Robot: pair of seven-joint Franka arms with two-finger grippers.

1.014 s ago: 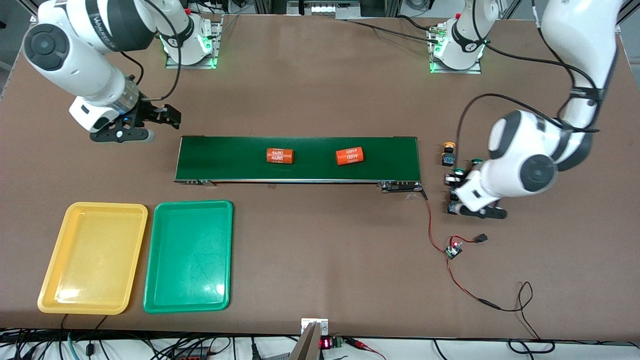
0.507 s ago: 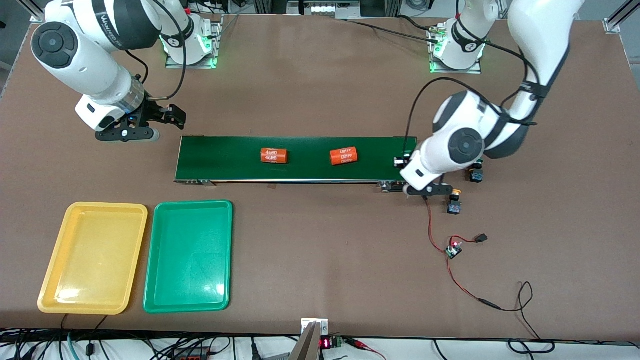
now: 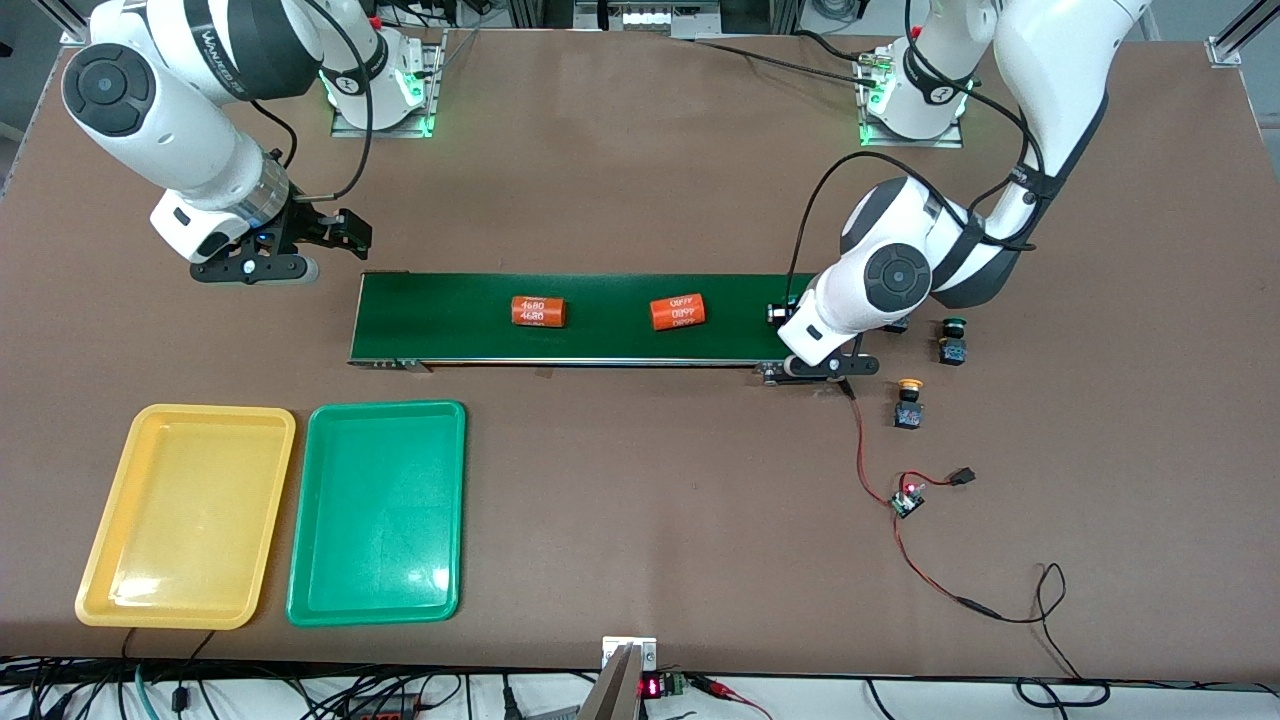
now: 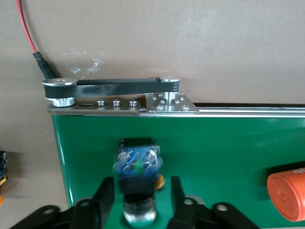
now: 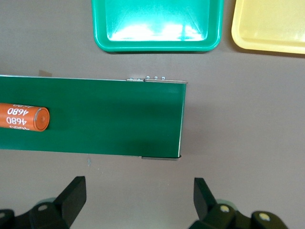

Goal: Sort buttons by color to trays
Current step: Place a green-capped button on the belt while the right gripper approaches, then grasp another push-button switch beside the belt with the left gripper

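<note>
My left gripper [image 3: 822,366] hangs over the end of the green belt toward the left arm. In the left wrist view a black-bodied button [image 4: 138,164] sits blurred between its open fingers [image 4: 107,191], with a gap on each side and a speck of orange at its side. On the table beside that end stand a green-capped button [image 3: 951,340] and a yellow-capped button [image 3: 908,402]; a third button [image 3: 895,325] is mostly hidden under the left arm. The yellow tray [image 3: 185,515] and green tray [image 3: 378,510] lie empty. My right gripper [image 3: 250,268] waits open and empty over bare table by the belt's other end.
The dark-green conveyor belt [image 3: 600,318] carries two orange "4680" cylinders [image 3: 538,311] [image 3: 678,311]. Its drive pulley and toothed band [image 4: 114,83] stick out at the end under my left gripper. A small circuit board [image 3: 908,498] with red wires lies nearer the front camera.
The left arm swung from the group of buttons over to the belt's end with a button, and its fingers have come apart. Both cylinders drifted toward the right arm's end.
</note>
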